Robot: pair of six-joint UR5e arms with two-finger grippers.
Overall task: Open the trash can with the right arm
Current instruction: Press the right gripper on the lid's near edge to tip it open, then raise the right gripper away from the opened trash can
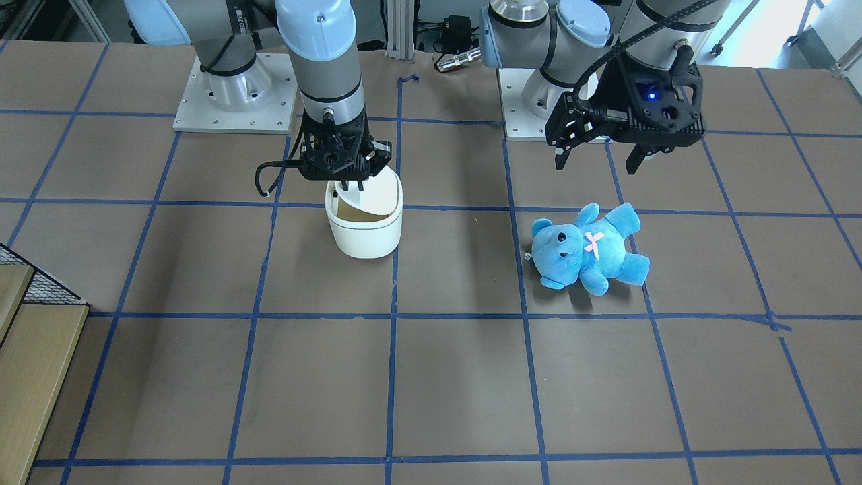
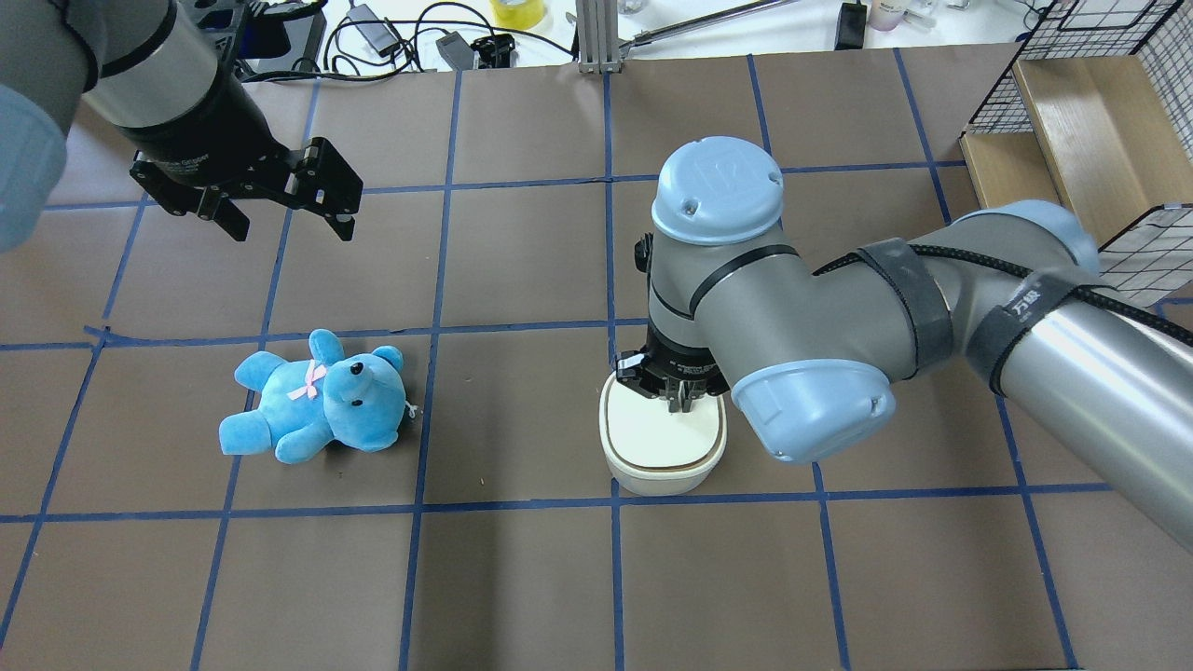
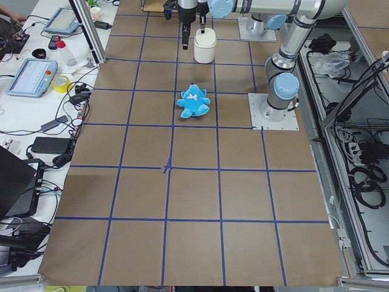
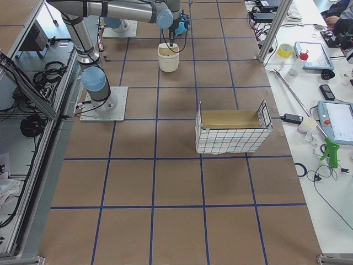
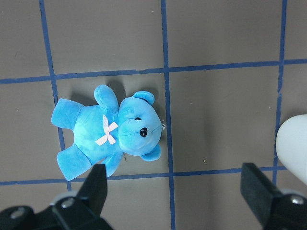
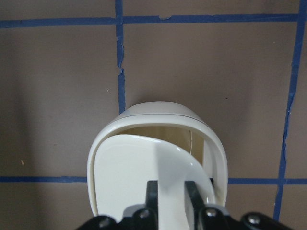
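The white trash can (image 1: 367, 236) stands on the brown table; it also shows in the overhead view (image 2: 662, 466) and at the right edge of the left wrist view (image 5: 292, 148). My right gripper (image 1: 349, 183) points straight down onto its flip lid, fingers close together, with nothing between them. The lid (image 6: 144, 167) is tipped under the fingertips (image 6: 152, 189), and a gap with the tan inside shows at the far rim (image 6: 158, 112). My left gripper (image 1: 596, 162) hangs open and empty above the table, apart from the can.
A blue teddy bear (image 1: 586, 249) lies on its back below the left gripper (image 5: 175, 184). A wire basket with a cardboard floor (image 2: 1072, 112) stands at the table's end on my right. The arm bases (image 1: 236, 94) stand on my side of the table.
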